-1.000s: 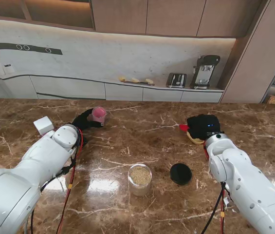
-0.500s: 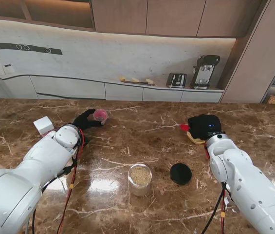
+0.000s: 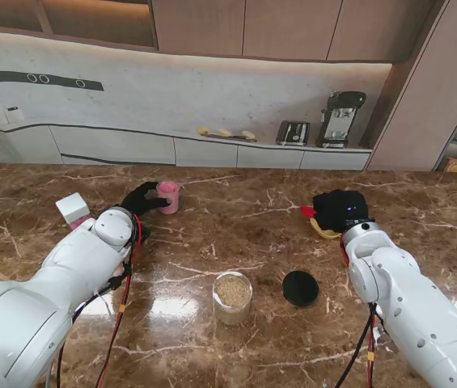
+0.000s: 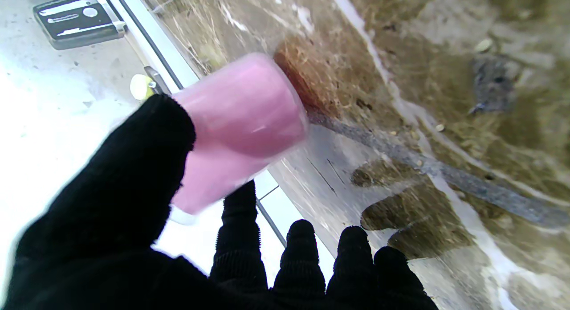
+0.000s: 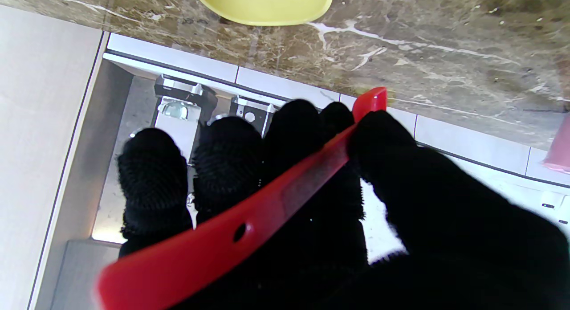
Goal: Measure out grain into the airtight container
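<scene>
From my stand camera the room looks bright and even. A warm strip of light glows under the top cupboards and washes down the back wall. The shiny bench throws back pale patches of glare, one just left of the grain jar and one near my right arm. This view is sharp all over.

My left wrist view is softer. The pink cup looks smeared at its edges, and the white area behind it is blown out. The black fingers close to the lens are blurry.

My right wrist view is clearer, but the red handle goes fuzzy near the lens.
</scene>
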Controlling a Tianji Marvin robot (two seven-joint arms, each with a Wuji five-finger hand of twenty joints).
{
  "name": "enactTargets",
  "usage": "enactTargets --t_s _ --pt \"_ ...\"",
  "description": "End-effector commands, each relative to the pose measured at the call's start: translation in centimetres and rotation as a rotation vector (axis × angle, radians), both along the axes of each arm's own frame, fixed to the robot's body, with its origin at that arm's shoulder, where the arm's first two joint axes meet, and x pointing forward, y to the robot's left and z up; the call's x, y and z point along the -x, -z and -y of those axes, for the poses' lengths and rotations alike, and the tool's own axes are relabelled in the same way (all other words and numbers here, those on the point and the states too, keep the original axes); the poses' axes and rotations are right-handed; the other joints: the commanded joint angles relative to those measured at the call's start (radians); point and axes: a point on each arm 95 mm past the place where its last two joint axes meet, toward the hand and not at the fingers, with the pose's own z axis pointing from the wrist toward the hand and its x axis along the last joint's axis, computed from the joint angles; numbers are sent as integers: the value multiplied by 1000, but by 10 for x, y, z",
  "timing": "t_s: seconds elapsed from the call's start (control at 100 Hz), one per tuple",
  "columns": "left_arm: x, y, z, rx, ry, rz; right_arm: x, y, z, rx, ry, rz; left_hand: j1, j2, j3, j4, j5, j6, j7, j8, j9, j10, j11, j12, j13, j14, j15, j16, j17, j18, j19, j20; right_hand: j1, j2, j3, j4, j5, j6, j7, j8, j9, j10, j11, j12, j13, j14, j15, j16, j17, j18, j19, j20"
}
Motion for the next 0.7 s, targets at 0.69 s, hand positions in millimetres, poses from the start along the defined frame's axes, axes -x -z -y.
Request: enactTargets --t_s 0.69 --pt "6 10 4 5 53 -50 4 7 4 -7 16 -19 7 -149 -46 -2 54 35 -237 -337 -16 -10 -28 -13 -29 2 -15 -22 33 167 40 9 39 5 83 13 32 -91 47 28 30 -18 26 -1 23 -23 7 8 -8 2 -3 27"
